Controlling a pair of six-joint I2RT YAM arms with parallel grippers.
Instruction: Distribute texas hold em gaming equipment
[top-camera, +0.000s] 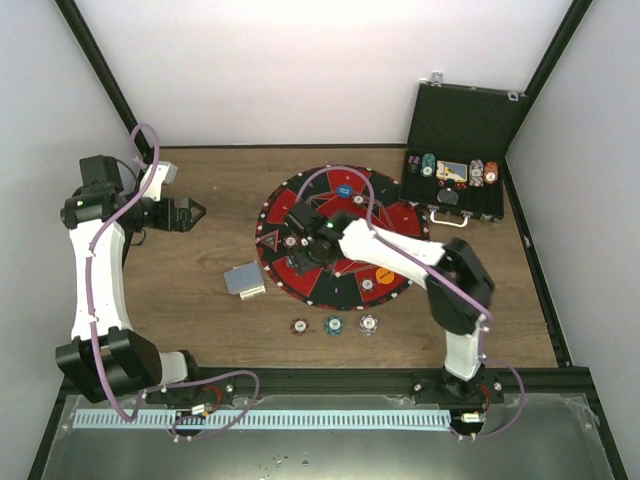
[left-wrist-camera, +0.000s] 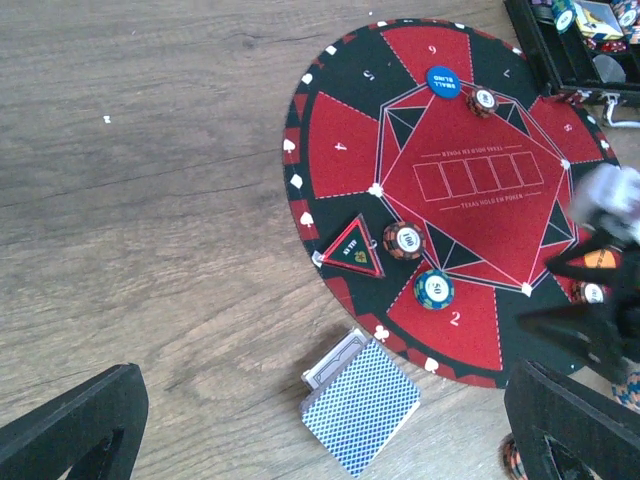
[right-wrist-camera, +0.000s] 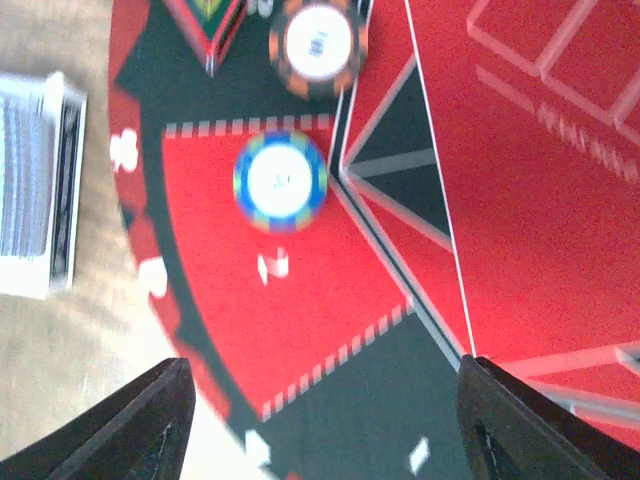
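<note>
The deck of blue-backed cards (top-camera: 244, 280) lies on the wood just off the mat's lower-left edge, also seen as the deck (left-wrist-camera: 360, 405) and the deck (right-wrist-camera: 35, 190). On the round mat (top-camera: 345, 290) sit a blue-rimmed chip (right-wrist-camera: 281, 180), an orange-and-black chip (right-wrist-camera: 318, 45), a blue button disc (left-wrist-camera: 441, 81) and an orange disc (top-camera: 385, 274). My right gripper (right-wrist-camera: 320, 420) hovers open over the mat's left part, nothing between its fingers. My left gripper (top-camera: 195, 212) stands open over bare wood, far left of the mat, holding nothing.
Three chips (top-camera: 333, 324) lie in a row on the wood in front of the mat. The open black case (top-camera: 455, 185) with more chips stands at the back right. A triangular marker (left-wrist-camera: 353, 247) rests on the mat's left edge.
</note>
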